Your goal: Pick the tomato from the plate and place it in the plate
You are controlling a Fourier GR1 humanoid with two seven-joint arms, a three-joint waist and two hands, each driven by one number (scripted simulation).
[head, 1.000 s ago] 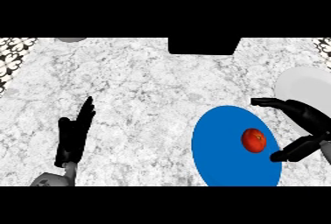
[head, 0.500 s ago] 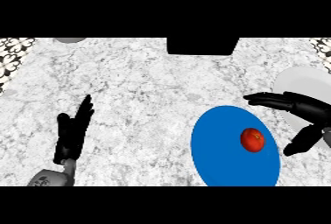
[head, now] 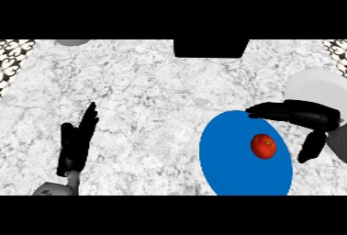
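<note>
Marble in mottled grey and white makes up the surface (head: 156, 96), which fills nearly the whole head view. A patterned black-and-white strip (head: 13, 57) runs down its far left edge, and another shows at the top right corner. A black rectangular block (head: 210, 48) sits at the far edge, middle of the view, and a small grey rounded shape (head: 71, 42) is cut off at the far left edge.

A blue plate (head: 234, 158) lies at the near right, its lower rim cut by the edge of the view. The tomato (head: 264, 146), red and round, rests on this plate, right of its middle. A pale grey plate (head: 318, 87) lies beyond it at the right edge, partly covered by the right hand.

The right hand (head: 308, 114) comes in from the right side and hangs over the far right rim of the blue plate. Its fingers (head: 271, 110) stretch leftward over the plate's upper edge, while the thumb (head: 311, 147) points down just right of the tomato. The hand is spread wide and holds nothing; the tomato sits in the gap between fingers and thumb, apart from both.

The left hand (head: 75, 144) shows at the near left, resting open above the marble with straight fingers pointing away, holding nothing, well apart from both plates.
</note>
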